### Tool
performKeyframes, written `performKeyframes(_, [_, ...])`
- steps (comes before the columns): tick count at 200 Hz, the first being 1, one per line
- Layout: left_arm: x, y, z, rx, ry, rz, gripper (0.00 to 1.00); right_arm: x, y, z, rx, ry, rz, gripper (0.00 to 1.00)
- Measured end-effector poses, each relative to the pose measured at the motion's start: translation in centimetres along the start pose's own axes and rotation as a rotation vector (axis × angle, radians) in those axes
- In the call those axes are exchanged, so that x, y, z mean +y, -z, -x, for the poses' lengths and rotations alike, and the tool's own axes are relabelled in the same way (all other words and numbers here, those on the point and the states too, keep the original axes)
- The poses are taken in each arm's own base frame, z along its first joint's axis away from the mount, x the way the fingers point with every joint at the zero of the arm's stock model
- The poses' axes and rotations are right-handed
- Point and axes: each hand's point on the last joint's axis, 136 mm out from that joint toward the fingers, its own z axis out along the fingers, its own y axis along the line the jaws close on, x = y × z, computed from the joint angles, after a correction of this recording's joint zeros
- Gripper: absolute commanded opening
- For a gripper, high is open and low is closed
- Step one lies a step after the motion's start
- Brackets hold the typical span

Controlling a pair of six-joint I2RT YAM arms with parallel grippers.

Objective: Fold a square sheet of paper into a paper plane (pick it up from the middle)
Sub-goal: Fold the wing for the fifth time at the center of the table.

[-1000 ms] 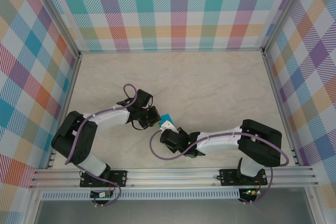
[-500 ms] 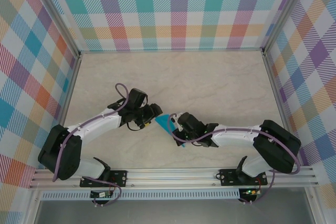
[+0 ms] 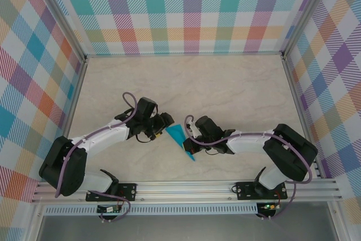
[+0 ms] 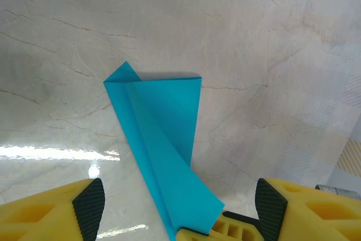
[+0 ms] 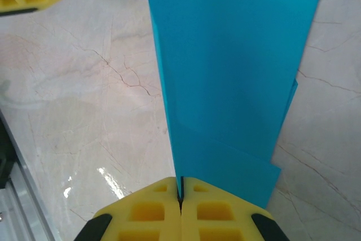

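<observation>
item: thin teal-blue square sheet of paper (image 3: 179, 135), folded into a long tapering wedge with layered flaps. it is not yet a plane.

location: on or just above the pale marbled tabletop (image 3: 237, 88), between the two claws and near the front edge. whether it rests fully flat cannot be told.

long axis: in the top view it runs diagonally. the broad end is at the upper left, beside the left claw (image 3: 163, 126). the narrow tip is at the lower right, pointing towards the arm bases.

right claw (image 5: 180, 196): yellow fingers pressed fully together, pinching the near edge of the sheet (image 5: 237, 71). the paper extends straight away from it, widening as it goes.

left claw (image 4: 179, 204): spread wide and gripping nothing. its black pads (image 4: 88, 201) stand on either side of the sheet (image 4: 163, 134), apart from it. the paper lies dead ahead, lengthwise along the claw's reach.

key relation: the left claw is the nearer one to the broad, free end. it is probably the one placed to take or crease that end, while the right claw anchors the other. the paper is thin, so the anchor may slip or crumple it.

markings: no brand, label or writing can be read on the paper, the claws or the checked pastel walls (image 3: 192, 9).
</observation>
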Motion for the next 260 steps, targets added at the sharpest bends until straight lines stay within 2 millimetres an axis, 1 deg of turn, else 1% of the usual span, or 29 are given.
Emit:
performKeyframes(35, [0.5, 0.3, -0.4, -0.006, 0.009, 0.0, 0.72, -0.2, 0.0, 0.1, -0.009, -0.068, 0.037, 0.0])
performKeyframes(65, [0.8, 0.4, -0.4, -0.011, 0.021, 0.005, 0.72, -0.8, -0.5, -0.3, 0.011, -0.135, 0.053, 0.0])
performKeyframes(121, [1.1, 0.4, -0.5, -0.015, 0.023, 0.002, 0.71, -1.5, -1.3, -0.3, 0.035, -0.252, 0.103, 0.0])
performKeyframes(157, [0.8, 0.4, -0.4, -0.024, 0.02, -0.008, 0.7, -1.6, -1.0, 0.0, 0.023, -0.316, 0.146, 0.0])
performKeyframes(209, [0.8, 0.3, -0.5, -0.022, 0.015, -0.01, 0.65, -1.5, -0.4, 1.2, -0.001, -0.397, 0.215, 0.01])
performKeyframes(232, [0.8, 0.3, -0.5, -0.024, 0.014, -0.016, 0.63, -1.7, -0.2, 1.6, -0.001, -0.437, 0.237, 0.01])
performKeyframes(260, [0.9, 0.1, -0.5, -0.025, 0.016, -0.018, 0.62, -2.4, -0.4, 1.6, 0.013, -0.507, 0.251, 0.01])
